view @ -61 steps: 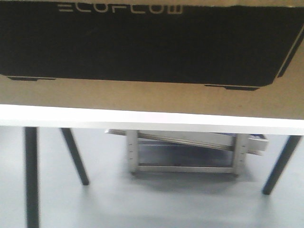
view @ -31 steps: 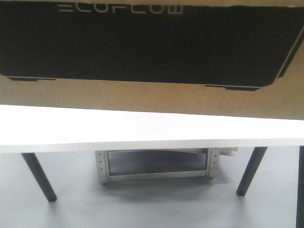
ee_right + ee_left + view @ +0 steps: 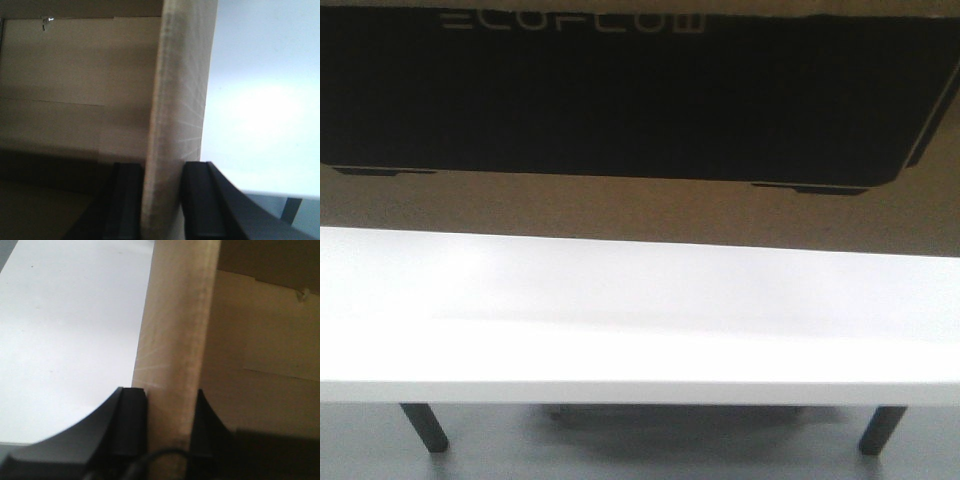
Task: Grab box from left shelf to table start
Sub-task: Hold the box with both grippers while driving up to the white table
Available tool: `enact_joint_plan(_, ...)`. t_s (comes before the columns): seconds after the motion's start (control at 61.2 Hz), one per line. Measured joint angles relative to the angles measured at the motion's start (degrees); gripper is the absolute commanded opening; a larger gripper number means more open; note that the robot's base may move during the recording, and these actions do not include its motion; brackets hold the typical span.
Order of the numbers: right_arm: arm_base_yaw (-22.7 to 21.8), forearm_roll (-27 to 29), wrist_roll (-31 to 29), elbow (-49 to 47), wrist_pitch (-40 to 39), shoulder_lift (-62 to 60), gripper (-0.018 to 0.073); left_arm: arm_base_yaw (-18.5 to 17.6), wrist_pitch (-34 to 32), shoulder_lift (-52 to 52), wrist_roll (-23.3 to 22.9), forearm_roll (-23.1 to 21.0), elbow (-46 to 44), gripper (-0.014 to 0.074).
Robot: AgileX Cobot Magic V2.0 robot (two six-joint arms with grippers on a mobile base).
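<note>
While the box (image 3: 640,100) has held its place at 12 o'clock in the front view, the white bench (image 3: 640,330) below it has grown over the last second. Its near edge has slid down toward 6 o'clock, the metal frame beneath has dropped out of clear sight, and only the lower ends of the legs (image 3: 425,427) show at 7 and 5 o'clock. This suggests the base has rolled up to the bench with the box carried over it. The left pincer (image 3: 170,407) and the right pincer (image 3: 162,172) are each closed narrowly on a side wall of the open box. Bench surface lies at 9 o'clock in the left wrist view and 3 o'clock in the right. Whether the box's underside touches the bench cannot be told, so lowering and release probably remain.
</note>
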Motion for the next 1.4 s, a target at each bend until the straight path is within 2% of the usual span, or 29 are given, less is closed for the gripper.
enact_joint_plan(0.457, 0.0, 0.0, 0.1, 0.0, 0.0, 0.0, 0.0018, 0.0, 0.9, 0.0, 0.0, -0.6, 0.0, -0.0085)
enact_joint_plan(0.768, 0.0, -0.3, 0.1, 0.0, 1.1, 0.0, 0.0018, 0.0, 5.6, 0.0, 0.0, -2.0, 0.0, -0.0085)
enact_joint_plan(1.405, 0.0, -0.5, 0.2, 0.0, 1.3, 0.0, 0.0018, 0.0, 6.0, 0.0, 0.0, -2.1, 0.0, -0.0085)
